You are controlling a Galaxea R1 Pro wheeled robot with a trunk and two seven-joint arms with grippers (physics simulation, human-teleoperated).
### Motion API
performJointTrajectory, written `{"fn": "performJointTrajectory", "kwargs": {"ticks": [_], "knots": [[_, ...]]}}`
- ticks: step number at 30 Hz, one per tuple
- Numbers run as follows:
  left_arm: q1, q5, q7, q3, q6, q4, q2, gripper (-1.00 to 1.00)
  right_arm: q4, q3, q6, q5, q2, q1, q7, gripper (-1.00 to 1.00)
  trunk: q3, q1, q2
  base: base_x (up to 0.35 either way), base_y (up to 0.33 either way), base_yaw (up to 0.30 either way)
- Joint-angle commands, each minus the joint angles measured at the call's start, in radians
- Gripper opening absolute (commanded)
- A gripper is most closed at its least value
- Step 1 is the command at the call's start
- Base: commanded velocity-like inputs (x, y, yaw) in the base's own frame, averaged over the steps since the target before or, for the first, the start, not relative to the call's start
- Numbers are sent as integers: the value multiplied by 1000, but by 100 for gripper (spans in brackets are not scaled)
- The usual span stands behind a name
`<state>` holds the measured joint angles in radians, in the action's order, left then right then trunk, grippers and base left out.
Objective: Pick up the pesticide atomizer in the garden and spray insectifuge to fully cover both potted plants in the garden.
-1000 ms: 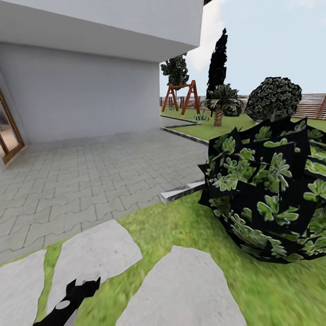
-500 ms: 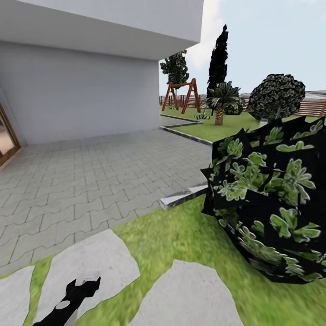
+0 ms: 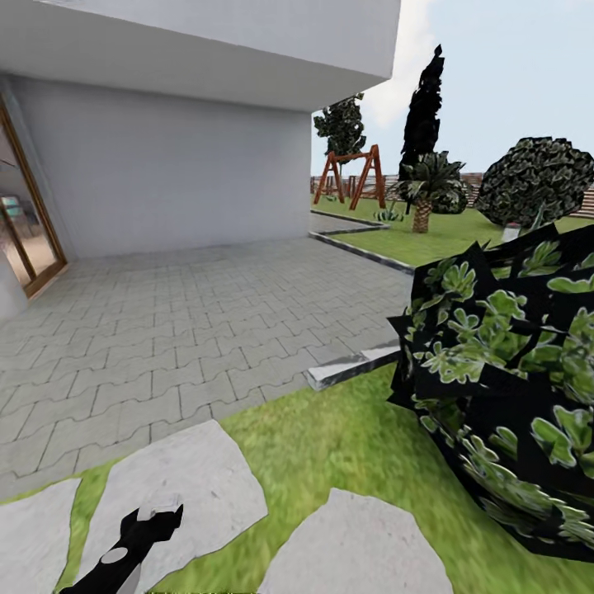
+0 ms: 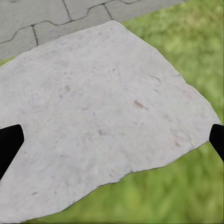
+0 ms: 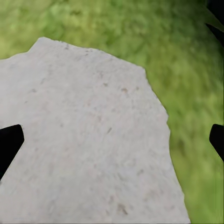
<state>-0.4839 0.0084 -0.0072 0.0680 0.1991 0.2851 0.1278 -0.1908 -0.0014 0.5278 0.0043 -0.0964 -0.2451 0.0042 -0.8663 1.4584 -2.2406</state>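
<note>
I am still at the travelling step: nothing is picked up yet, and neither the pesticide atomizer nor the potted plants can be made out from where I stand. My head looks across the garden lawn (image 3: pixel 346 445), with grey stepping stones (image 3: pixel 177 487) underfoot, a paved terrace (image 3: pixel 190 330) running to the white house wall (image 3: pixel 165 173), and a big broad-leaved bush (image 3: pixel 511 379) close on my right. Far off there is a swing frame (image 3: pixel 355 175), a palm (image 3: pixel 429 186) and a round shrub (image 3: pixel 540 181) in front of the fence.

My left claw (image 3: pixel 144 528) sits low at the near edge of the lawn, over a stepping stone; in its wrist view the two fingertips (image 4: pixel 9 144) stand far apart at the sides of the picture with only stone between them, so it is wide open and empty. My right claw (image 5: pixel 112 142) is likewise spread wide and holds nothing, hanging over the edge of another stone (image 5: pixel 84 140) and grass.

Next, I judge, I must turn left, away from the bush, toward the paved terrace and the glass door and search for the slim spray bottle before lowering either claw.
</note>
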Motion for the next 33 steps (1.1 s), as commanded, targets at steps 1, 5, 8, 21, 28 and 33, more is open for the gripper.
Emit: {"fn": "performJointTrajectory", "kwargs": {"ticks": [1,5,8,21,28,33], "knots": [[-1,1,-1,3,3,-1,0,100,0,0,3,1,0,0,0,100,-1,0,0,18,0,275],[-1,1,-1,3,3,-1,-2,100,0,0,3,2,0,0,0,100,-1,0,0,153,-78,276],[-1,1,-1,4,3,-1,-2,100,1,0,3,1,0,0,0,100,-1,0,0,244,-142,277],[-1,1,2,4,3,-1,-1,100,1,0,3,2,0,0,0,100,-1,0,0,83,-172,276],[-1,1,3,4,3,-1,0,100,1,0,3,2,0,0,0,100,-1,0,0,1,-12,277],[-1,1,4,4,3,-1,0,100,1,0,3,2,0,0,0,100,-1,0,0,190,-26,277]]}}
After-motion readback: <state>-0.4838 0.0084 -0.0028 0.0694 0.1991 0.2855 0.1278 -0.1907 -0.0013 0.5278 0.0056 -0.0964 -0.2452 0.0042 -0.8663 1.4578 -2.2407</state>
